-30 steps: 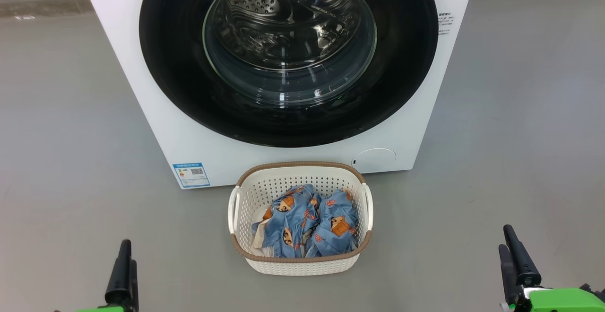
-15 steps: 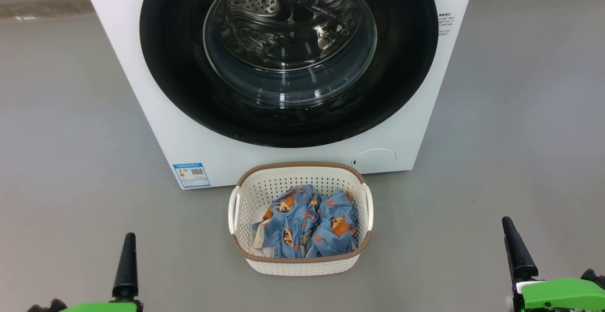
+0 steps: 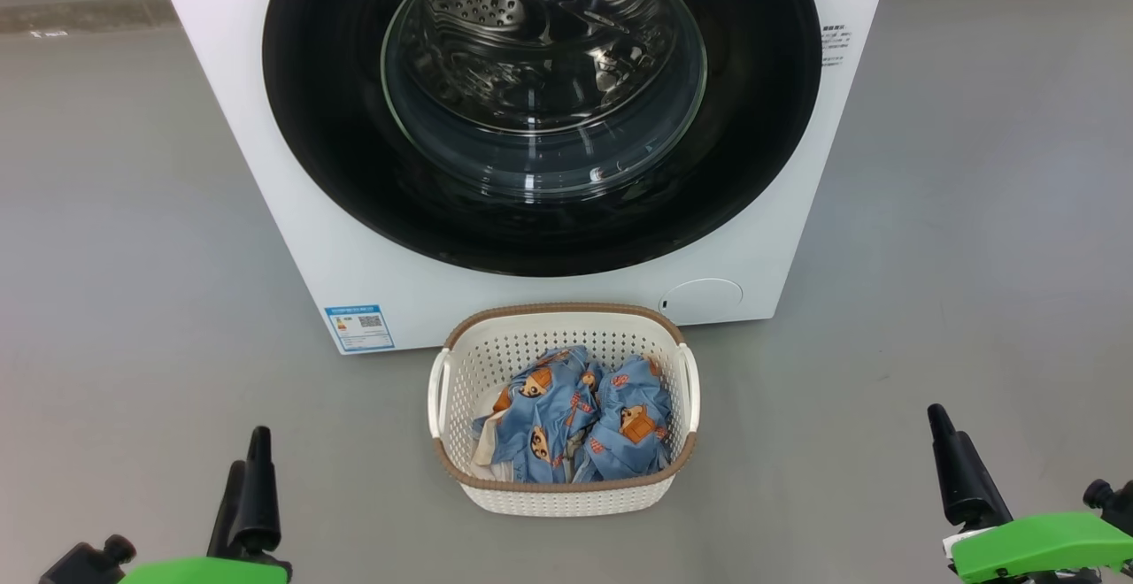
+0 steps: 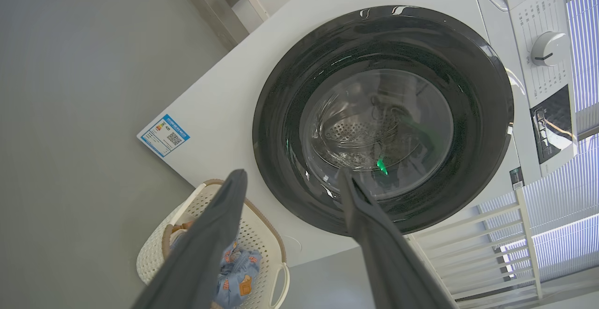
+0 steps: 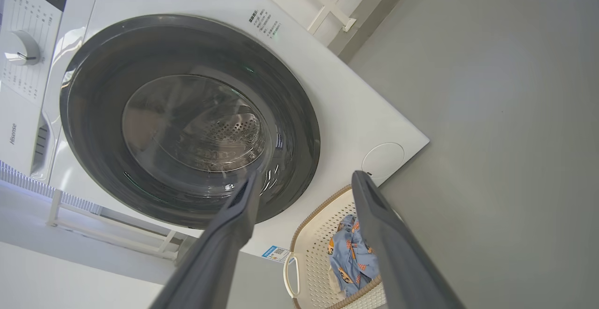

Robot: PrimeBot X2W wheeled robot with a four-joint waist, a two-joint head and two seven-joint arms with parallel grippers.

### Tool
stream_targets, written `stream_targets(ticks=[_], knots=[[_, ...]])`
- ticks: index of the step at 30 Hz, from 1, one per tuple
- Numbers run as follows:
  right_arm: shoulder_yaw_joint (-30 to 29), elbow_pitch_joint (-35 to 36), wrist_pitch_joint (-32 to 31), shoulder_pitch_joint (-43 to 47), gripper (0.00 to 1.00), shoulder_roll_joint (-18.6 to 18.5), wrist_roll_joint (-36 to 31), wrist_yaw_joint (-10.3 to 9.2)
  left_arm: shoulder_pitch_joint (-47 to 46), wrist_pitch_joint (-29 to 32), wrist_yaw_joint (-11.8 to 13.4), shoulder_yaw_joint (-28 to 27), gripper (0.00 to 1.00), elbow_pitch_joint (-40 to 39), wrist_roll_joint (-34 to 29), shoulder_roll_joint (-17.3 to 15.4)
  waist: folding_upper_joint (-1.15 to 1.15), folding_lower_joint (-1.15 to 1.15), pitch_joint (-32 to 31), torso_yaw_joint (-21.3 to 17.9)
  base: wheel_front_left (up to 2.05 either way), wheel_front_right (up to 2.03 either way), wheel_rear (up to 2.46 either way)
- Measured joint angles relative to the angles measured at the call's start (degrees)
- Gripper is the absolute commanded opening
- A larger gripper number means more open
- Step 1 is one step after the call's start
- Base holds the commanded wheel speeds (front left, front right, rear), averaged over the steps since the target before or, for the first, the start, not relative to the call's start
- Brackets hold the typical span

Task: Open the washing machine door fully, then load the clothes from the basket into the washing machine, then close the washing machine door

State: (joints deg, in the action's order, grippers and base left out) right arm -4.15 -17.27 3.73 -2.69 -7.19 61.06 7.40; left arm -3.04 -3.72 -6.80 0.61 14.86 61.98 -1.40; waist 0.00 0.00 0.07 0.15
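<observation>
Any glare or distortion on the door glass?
Head view: even light, thin glare streaks on the washing machine door, drum readable. Left wrist view: tilted wide-angle, green reflection in the glass. Right wrist view: same tilt, right gripper slightly soft.

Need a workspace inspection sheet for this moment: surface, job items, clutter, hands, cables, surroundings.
Surface: grey floor, smooth.
Job's things: washing machine with its door shut; basket on the floor just in front of it, holding the clothes.
Clutter: nothing seen.
Hands: left hand open, empty; right hand open, empty; both short of the basket.
Cables: nothing seen.
Surroundings: white frame beside the machine.
</observation>
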Motion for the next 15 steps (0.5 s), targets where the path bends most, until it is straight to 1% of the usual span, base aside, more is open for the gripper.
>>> stream_targets(ticks=[1,2,15], knots=[[0.09,0.01,0.18,0.00,1.00,-0.01,-1.36,0.00,-0.01,-0.20,0.00,0.08,1.00,0.00,-0.91,-0.01,0.00,0.00,0.00,0.00,0.00,0.00,0.00],[0.09,0.01,0.18,0.00,1.00,-0.01,-1.36,0.00,-0.01,-0.20,0.00,0.08,1.00,0.00,-0.91,-0.01,0.00,0.00,0.00,0.00,0.00,0.00,0.00],[0.52,0.20,2.40,0.00,1.00,-0.24,-15.64,0.00,-0.22,-2.23,-0.02,1.22,1.00,0.00,-14.07,-0.34,0.00,0.00,-0.33,0.14,0.00,0.00,0.00]])
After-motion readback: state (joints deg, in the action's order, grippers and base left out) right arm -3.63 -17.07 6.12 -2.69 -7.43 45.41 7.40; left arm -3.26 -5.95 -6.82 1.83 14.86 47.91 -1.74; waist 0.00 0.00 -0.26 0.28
